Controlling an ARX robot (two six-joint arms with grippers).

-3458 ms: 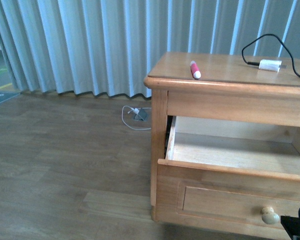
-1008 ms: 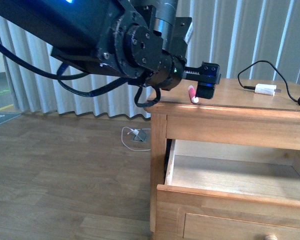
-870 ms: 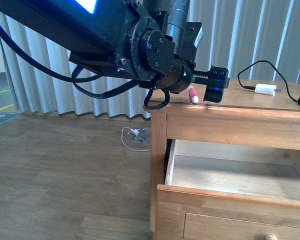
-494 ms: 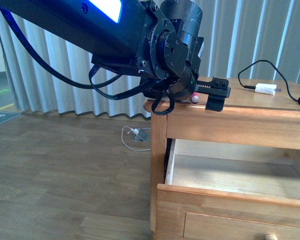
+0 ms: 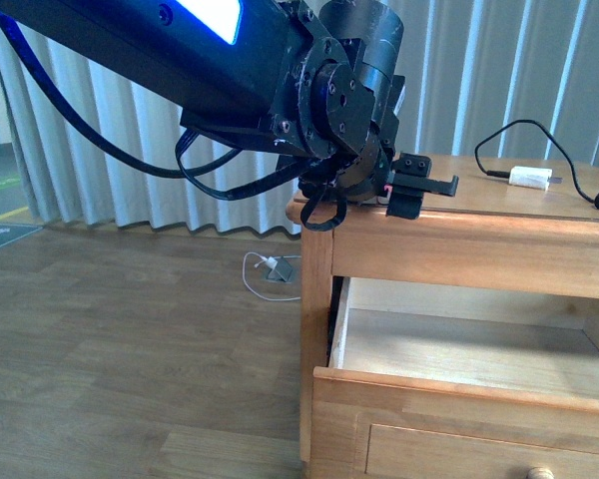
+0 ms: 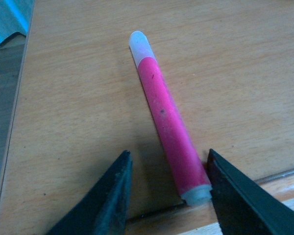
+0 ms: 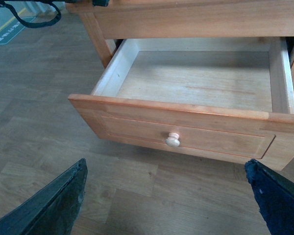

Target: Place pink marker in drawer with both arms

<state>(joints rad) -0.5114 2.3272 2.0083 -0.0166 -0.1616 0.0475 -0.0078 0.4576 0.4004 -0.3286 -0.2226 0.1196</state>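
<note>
1. One honey-coloured wooden cabinet (image 5: 499, 205) carries everything; its flat top serves as the bench for this pick.
2. One bulky black left arm (image 5: 280, 70) reaches over the cabinet's top at the front-left corner.
3. The cabinet's topmost drawer (image 7: 186, 111), pale wood inside with a round pale knob (image 7: 172, 141), stands pulled well out beneath the top.
4. The left tool (image 6: 168, 152) is released, its black fingers (image 6: 108, 196) spread either side of the marker's blunt end. The right tool (image 7: 165, 166), also released and holding nothing, hangs in front of the cabinet, facing the drawer front.
5. The short, thick pink marker (image 6: 166, 117) with its white cap lies flat on the cabinet's top near the front edge, ungripped. It sits closer to one finger and slightly askew, so the grasp likely needs recentring and a deeper reach onto the pink barrel. Closing gently should stop the round body rolling off the cabinet's edge.
</note>
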